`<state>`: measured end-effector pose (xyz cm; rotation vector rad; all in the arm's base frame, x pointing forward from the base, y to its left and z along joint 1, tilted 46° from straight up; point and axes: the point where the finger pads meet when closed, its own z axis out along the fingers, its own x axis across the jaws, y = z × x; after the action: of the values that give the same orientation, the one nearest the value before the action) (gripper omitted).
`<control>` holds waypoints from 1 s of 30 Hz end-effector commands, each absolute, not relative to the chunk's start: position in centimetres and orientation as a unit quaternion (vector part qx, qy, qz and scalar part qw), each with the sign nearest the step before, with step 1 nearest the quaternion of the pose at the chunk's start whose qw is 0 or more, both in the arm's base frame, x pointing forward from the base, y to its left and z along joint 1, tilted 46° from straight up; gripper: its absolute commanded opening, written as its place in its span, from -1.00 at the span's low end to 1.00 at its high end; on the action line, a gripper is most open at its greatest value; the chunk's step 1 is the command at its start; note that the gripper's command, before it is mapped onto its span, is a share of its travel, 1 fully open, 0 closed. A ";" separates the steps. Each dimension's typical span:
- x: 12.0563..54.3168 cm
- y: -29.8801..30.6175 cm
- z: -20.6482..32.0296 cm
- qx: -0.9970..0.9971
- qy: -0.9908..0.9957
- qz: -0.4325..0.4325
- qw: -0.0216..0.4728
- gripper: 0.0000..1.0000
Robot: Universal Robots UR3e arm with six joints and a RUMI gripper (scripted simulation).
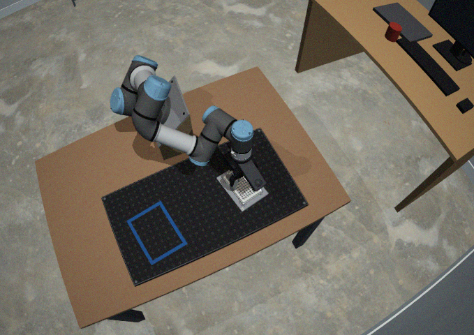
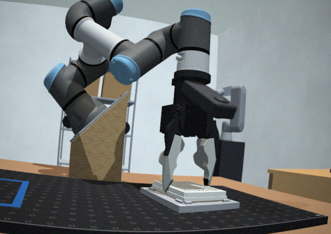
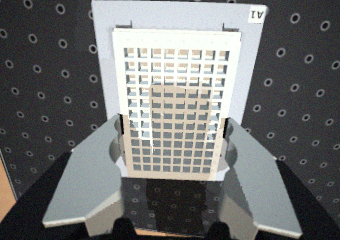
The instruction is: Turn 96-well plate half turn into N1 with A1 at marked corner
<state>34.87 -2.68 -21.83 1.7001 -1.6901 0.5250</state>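
The white 96-well plate [image 1: 246, 190] [image 2: 204, 193] [image 3: 178, 38] lies level, very low at the grey nest N1 [image 1: 243, 206] [image 2: 209, 207] [image 3: 103, 47], its skirt about at the height of the locators. I cannot tell whether it rests fully on the nest floor. My gripper [image 2: 186, 186] [image 3: 173, 117] is shut on the plate, one finger on each long side. In the wrist view the A1 label [image 3: 256, 14] is at the nest's upper right corner. The plate's cut corner cannot be made out. The wrist view shows the plate's near half in shadow.
The nest stands on a black perforated board [image 1: 205, 220] [image 2: 88, 204]. A blue rectangle outline [image 1: 140, 242] [image 2: 21, 194] is marked at the board's other end. The arm's wooden wedge base [image 2: 96, 157] stands behind the board. A desk [image 1: 387, 75] stands apart from the table.
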 end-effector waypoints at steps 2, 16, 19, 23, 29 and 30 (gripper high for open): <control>34.9 -2.7 -21.8 0.652 -0.649 0.202 0.336 -1.00; 34.9 -2.8 -21.9 0.652 -0.649 0.202 0.336 1.00; 34.9 -2.8 -21.9 0.652 -0.649 0.202 0.336 1.00; 34.9 -2.8 -21.9 0.652 -0.649 0.202 0.336 1.00; 34.9 -2.8 -21.9 0.652 -0.649 0.202 0.336 1.00; 34.9 -2.8 -21.9 0.652 -0.649 0.202 0.336 1.00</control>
<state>34.83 -2.84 -21.98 1.7002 -1.6901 0.5251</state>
